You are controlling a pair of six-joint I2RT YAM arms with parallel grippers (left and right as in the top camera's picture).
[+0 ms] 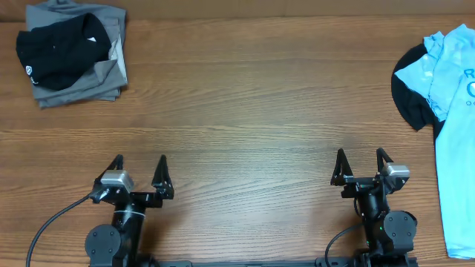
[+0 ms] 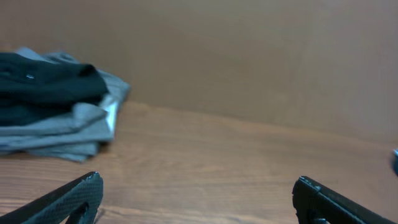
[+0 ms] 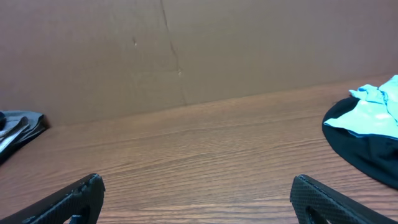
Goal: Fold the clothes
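Left hand (image 1: 139,160): wide open and empty, well above the near edge of the table (image 1: 245,96).
Right hand (image 1: 361,153): likewise spread wide, gripping nothing.
Folded pile: a folded black garment (image 1: 59,48) lies on top of grey trousers (image 1: 107,74) at the far left corner, about 11 o'clock from the left hand and well apart from it.
Light blue T-shirt (image 1: 454,119): spread unfolded at the right edge, about 2 o'clock from the right hand and well apart. It lies over a second black garment (image 1: 410,104), whose curved edge shows at its left.
Cut off: the T-shirt runs out of the overhead view on the right, and its print is only partly seen and unreadable. Of its hand, each wrist view shows only the dark fingertips (image 2: 74,196).
Hard to make out: a small white round mark on the folded black garment.
Surface: brown wood grain, bare between the hands and the clothes.
Room: a plain brown wall (image 2: 249,56) stands behind the far edge.
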